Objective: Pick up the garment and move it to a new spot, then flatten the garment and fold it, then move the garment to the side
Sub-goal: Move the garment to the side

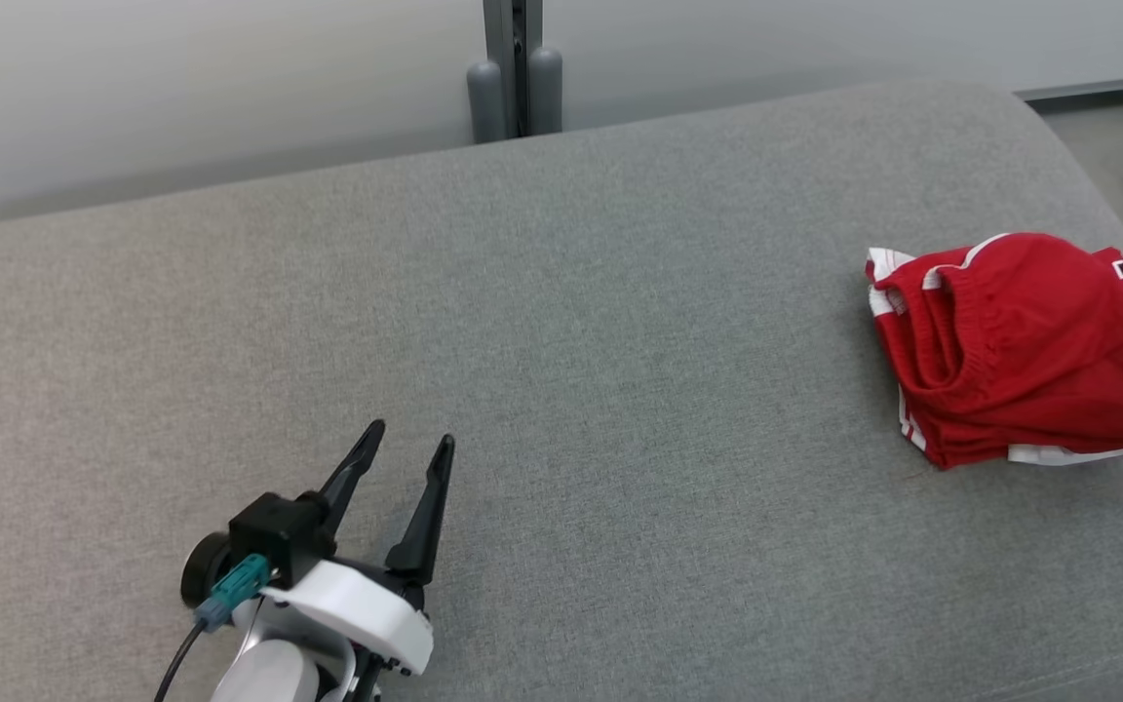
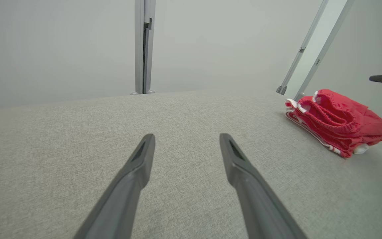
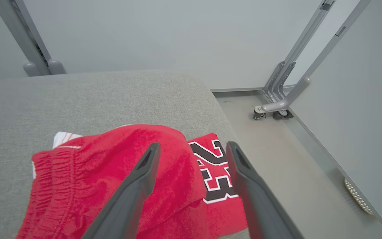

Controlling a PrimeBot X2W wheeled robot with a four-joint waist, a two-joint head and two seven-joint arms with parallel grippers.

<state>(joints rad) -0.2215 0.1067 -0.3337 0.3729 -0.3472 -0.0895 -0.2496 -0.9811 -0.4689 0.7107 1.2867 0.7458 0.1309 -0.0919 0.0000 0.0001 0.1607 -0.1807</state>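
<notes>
Head: left pincer (image 1: 410,436) splayed, empty; folded red garment (image 1: 1010,341) well off to its right. Left wrist: parted fingers (image 2: 138,166), garment ahead-right. Right wrist: right pincer (image 3: 192,144) spread wide just above garment, gripping nothing; seemingly final set-aside step; next, lift clear without snagging.

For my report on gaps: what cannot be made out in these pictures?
- Garment underside: every view, hidden by its own folds.
- Right gripper, head view: cut off by the right edge.
- Printed number, right wrist view: partly behind a fold and finger.
</notes>
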